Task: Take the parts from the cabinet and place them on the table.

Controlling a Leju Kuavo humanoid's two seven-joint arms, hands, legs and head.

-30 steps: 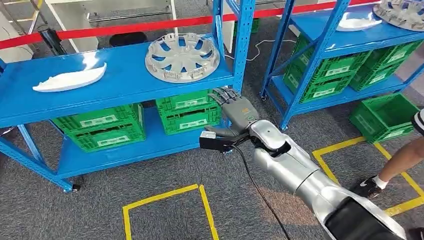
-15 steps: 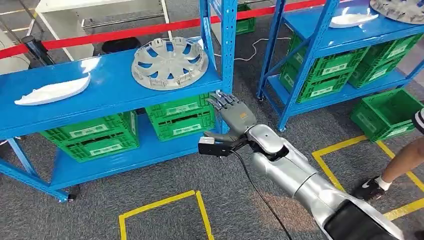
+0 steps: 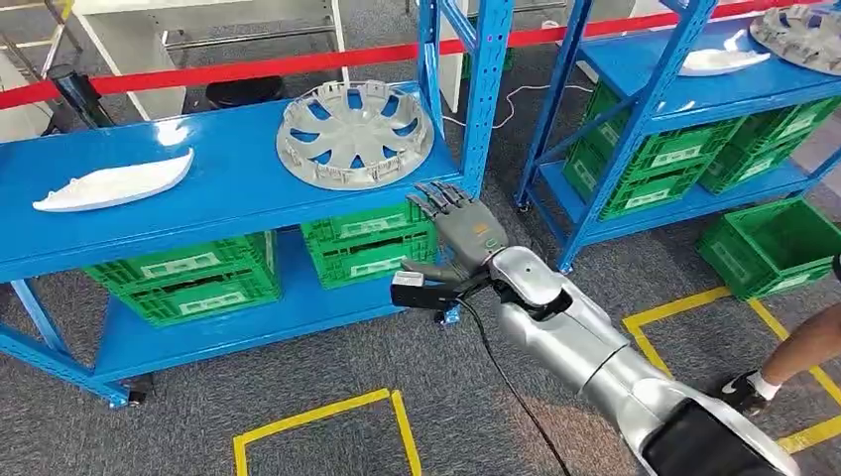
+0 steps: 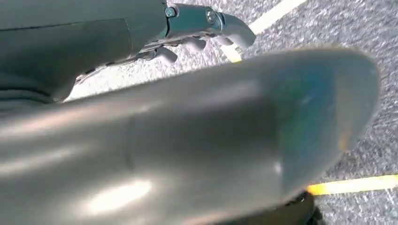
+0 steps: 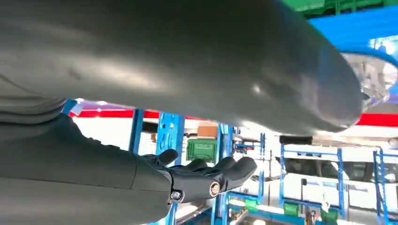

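Right hand (image 3: 461, 230) reaching out empty, fingers apart, just below the front edge of the blue metal shelf (image 3: 238, 193).

In the head view I am seeing the round grey plastic wheel cover (image 3: 354, 133) lying flat on that shelf, above and beyond my fingertips, with the white curved trim part (image 3: 111, 181) well apart from it; I am judging the fingers could catch the shelf lip. In the left wrist view the left hand (image 4: 202, 28) is hanging over the carpet, fingers nearly straight, holding nothing. In the right wrist view the fingers (image 5: 206, 176) are spread.
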